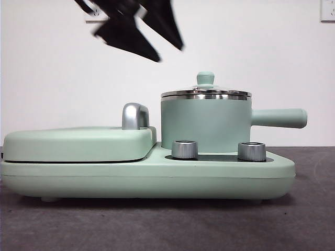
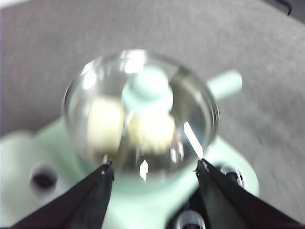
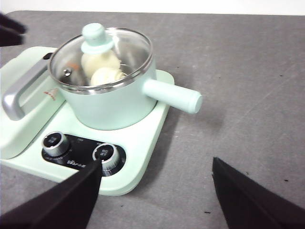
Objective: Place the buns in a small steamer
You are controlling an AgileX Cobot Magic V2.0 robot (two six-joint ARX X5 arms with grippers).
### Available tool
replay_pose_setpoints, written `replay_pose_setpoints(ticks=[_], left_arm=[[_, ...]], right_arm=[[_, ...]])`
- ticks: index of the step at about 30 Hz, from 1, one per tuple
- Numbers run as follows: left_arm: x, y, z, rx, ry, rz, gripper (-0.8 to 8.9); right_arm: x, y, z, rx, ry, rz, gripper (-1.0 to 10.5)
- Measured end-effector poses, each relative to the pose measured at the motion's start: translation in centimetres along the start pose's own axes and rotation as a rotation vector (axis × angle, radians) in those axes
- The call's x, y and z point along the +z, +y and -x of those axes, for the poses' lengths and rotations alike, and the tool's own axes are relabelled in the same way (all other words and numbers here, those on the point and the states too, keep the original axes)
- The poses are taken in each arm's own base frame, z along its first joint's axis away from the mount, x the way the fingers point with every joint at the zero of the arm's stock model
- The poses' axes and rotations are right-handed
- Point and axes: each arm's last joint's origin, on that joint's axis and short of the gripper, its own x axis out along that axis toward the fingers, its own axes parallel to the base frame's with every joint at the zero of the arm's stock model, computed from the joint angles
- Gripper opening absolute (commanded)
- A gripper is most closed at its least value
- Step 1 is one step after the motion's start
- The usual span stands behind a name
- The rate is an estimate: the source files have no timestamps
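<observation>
The small steamer (image 1: 205,124) is mint green with a bright steel rim; its clear glass lid (image 3: 102,55) carries a knob (image 1: 205,78) of the same green. Through the glass show the buns (image 3: 102,69) — one off-white, one creamy white. The griddle (image 1: 78,143), lower left of the front view, is mint green too, with a chrome handle (image 1: 135,115). Two silver dials (image 1: 184,149) sit on a black panel (image 3: 81,155). The worktop (image 3: 248,71) is dark grey, faintly speckled — the wall (image 1: 52,78) behind is plain white. Both pincers, left (image 2: 155,167) and right (image 3: 157,176), are black.

Both grippers, left gripper (image 2: 152,171) and right gripper (image 3: 155,183), have plain black, pointed wedge jaws.
</observation>
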Motion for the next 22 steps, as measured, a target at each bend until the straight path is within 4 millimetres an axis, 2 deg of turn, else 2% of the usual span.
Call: replay_pose_setpoints(ticks=[4, 8, 17, 22], left_arm=[[-1.6, 0.4, 3.0, 0.031, 0.171, 0.07, 2.81], [-3.2, 1.0, 4.7, 0.061, 0.3, 0.125, 2.8], [-7.4, 1.4, 8.3, 0.115, 0.239, 0.19, 2.8], [-10.0, 1.6, 9.8, 0.15, 0.232, 0.237, 2.8]], right_arm=[[0.0, 0.2, -0.2, 0.053, 0.024, 0.001, 3.6], [0.2, 0.5, -1.3, 0.1, 0.077, 0.002, 3.6], [1.5, 1.7, -6.2, 0.208, 0.153, 0.01, 3.6], [1.2, 2.3, -9.4, 0.262, 0.252, 0.006, 3.6]])
